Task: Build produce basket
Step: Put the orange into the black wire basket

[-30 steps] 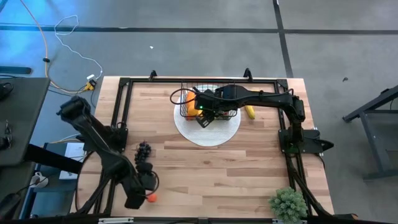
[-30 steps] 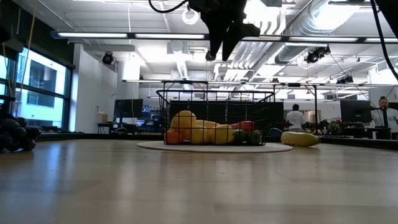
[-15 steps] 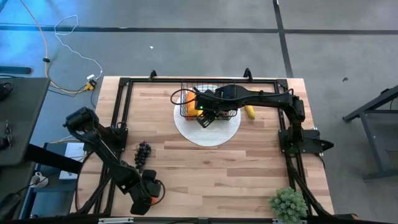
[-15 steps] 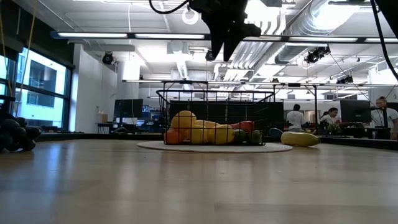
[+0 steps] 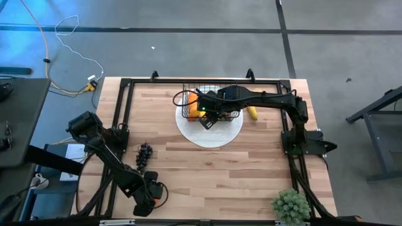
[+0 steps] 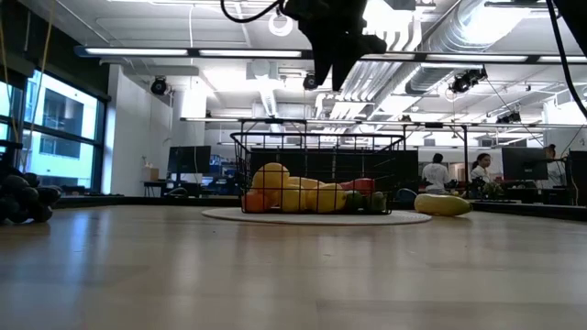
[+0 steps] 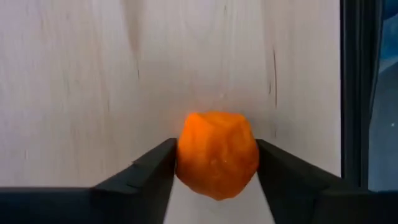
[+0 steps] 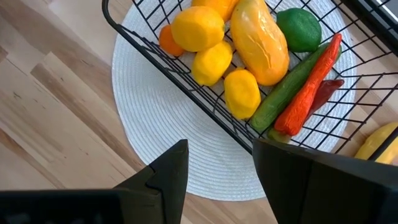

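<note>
The black wire basket (image 5: 204,100) stands on a round white plate (image 5: 209,133) at the table's far middle. It holds lemons (image 8: 198,28), a mango (image 8: 261,40), a lime, and green and red peppers. My right gripper (image 5: 210,118) hangs open above the basket's near side (image 6: 326,64). A yellow banana (image 5: 252,113) lies on the table right of the basket. Dark grapes (image 5: 144,156) lie toward the left. My left gripper (image 5: 154,194) is at the near edge, closed around an orange toy fruit (image 7: 217,155). My left gripper pinches the orange toy fruit between its two fingers, one finger (image 7: 155,168) on each opposite side (image 7: 186,155). The fingers come from above, pointing down at the wood. Whether the fruit rests on the table or is lifted, I cannot tell.
A spiky green potted plant (image 5: 290,204) stands at the near right corner. A black frame rail (image 7: 357,93) runs along the table edge close beside the left gripper. Bare wood lies between the grapes and the plate.
My left gripper has come down onto the orange fruit, so the fruit is now covered in the high view. The left arm's elbow has swung nearer. The right arm has stayed still.
</note>
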Robot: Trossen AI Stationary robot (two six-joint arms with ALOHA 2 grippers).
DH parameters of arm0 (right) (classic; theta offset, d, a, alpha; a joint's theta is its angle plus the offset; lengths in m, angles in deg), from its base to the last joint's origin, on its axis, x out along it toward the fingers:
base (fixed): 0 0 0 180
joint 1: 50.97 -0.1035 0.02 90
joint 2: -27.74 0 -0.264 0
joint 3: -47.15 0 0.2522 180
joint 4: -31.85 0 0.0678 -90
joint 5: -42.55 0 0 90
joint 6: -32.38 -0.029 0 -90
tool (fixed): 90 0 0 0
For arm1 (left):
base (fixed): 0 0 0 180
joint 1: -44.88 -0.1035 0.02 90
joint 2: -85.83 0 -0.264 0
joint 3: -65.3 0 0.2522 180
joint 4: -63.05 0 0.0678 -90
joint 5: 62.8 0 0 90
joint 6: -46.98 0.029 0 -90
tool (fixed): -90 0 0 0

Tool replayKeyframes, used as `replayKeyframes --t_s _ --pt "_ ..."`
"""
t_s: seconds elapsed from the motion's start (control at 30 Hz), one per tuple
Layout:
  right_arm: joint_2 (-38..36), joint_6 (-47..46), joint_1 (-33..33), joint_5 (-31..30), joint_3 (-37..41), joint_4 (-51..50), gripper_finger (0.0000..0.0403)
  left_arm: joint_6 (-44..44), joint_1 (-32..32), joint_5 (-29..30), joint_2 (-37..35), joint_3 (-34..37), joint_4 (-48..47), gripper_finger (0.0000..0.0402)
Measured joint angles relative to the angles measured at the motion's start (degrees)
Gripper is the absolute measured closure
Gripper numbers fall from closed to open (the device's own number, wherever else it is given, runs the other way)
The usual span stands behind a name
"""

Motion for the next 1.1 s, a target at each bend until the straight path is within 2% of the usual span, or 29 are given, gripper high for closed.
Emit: replayKeyframes --t_s 0.17,0.27,0.57,0.9,1.1 --pt "-0.1 1.0 0.0 -0.1 0.0 0.0 0.0242 0.7 -0.9 -0.5 -0.1 0.0 0.0 0.0287" --pt "-1.1 1.1 0.0 -1.5 0.0 0.0 0.0242 0.9 -2.5 -1.9 -0.5 0.0 -0.3 0.031" --pt "-6.2 0.7 0.0 -5.9 0.0 -0.1 0.0242 8.7 -11.6 -0.3 -7.4 0.0 -1.9 0.0302" --pt "-9.4 -4.5 -0.7 -9.8 0.0 -0.3 0.0242 21.2 -26.8 5.7 -19.2 0.0 -1.3 0.0304" --pt "-9.6 -7.8 -0.7 -12.9 0.0 -0.4 0.0242 29.6 -36.4 7.2 -25.6 -0.1 -1.2 0.0304"
